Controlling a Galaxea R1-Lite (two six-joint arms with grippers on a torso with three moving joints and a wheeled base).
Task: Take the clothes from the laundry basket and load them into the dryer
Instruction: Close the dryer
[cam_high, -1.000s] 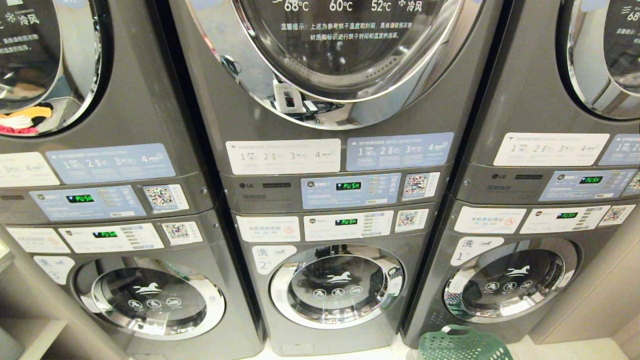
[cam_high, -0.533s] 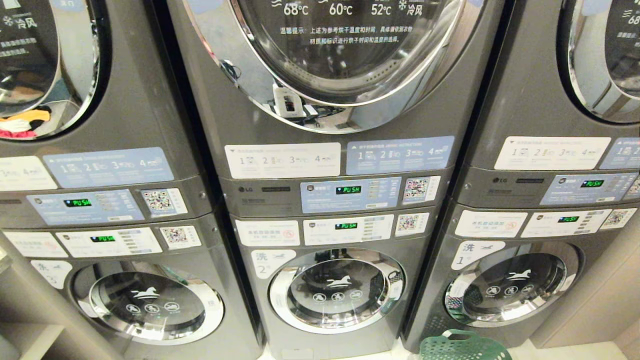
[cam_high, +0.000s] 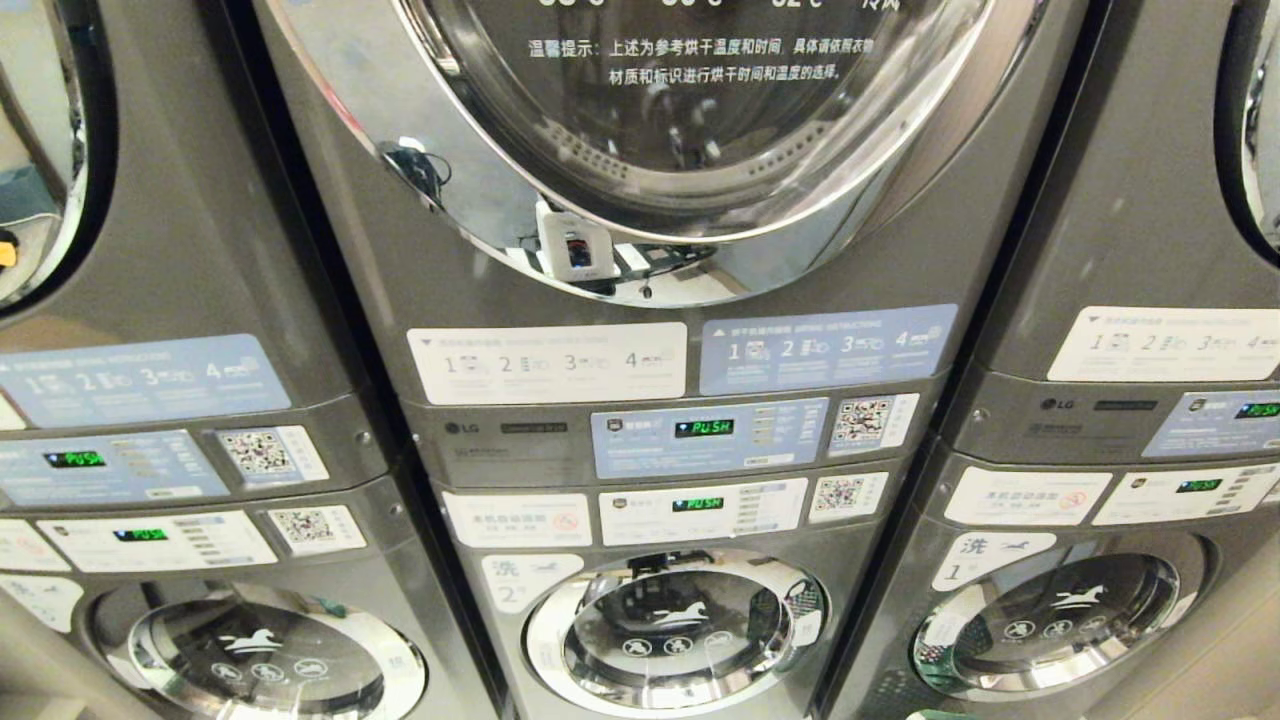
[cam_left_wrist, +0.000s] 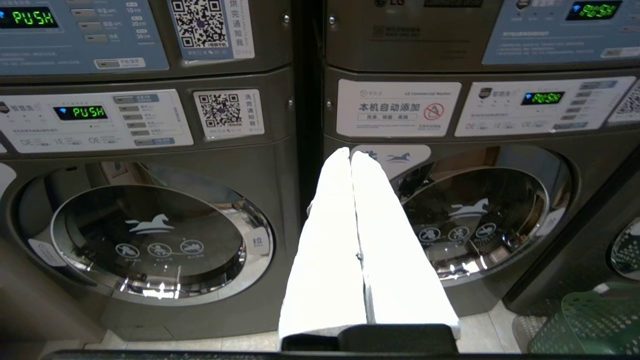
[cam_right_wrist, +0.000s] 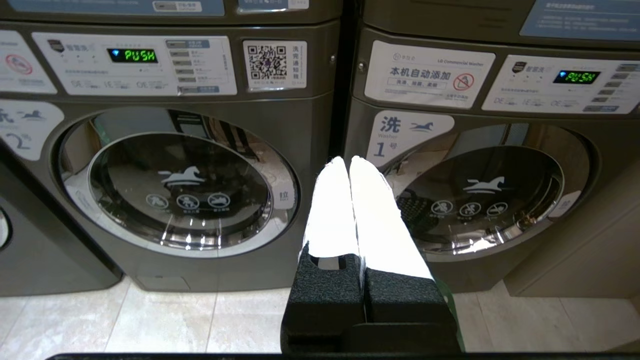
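Note:
The middle dryer (cam_high: 690, 120) fills the top of the head view, its round chrome-rimmed door closed. The green laundry basket (cam_left_wrist: 585, 325) stands on the floor by the right-hand machine; only its lattice rim shows in the left wrist view. The clothes are out of view. My left gripper (cam_left_wrist: 350, 152) is shut and holds nothing. It hangs low, pointing at the gap between the left and middle washers. Shut and empty too, my right gripper (cam_right_wrist: 348, 159) faces the gap between the middle and right washers. Neither arm appears in the head view.
Three grey stacks stand side by side, each with a closed washer door below, such as the middle washer (cam_high: 675, 630). Control panels (cam_high: 700, 430) read PUSH. Pale tiled floor (cam_right_wrist: 150, 320) runs in front of the machines. A beige cabinet side (cam_right_wrist: 590, 260) bounds the right.
The whole head view has shifted: the machines look larger and sit lower in the picture, and the basket has slid off the bottom edge. That is camera motion, not the things moving.

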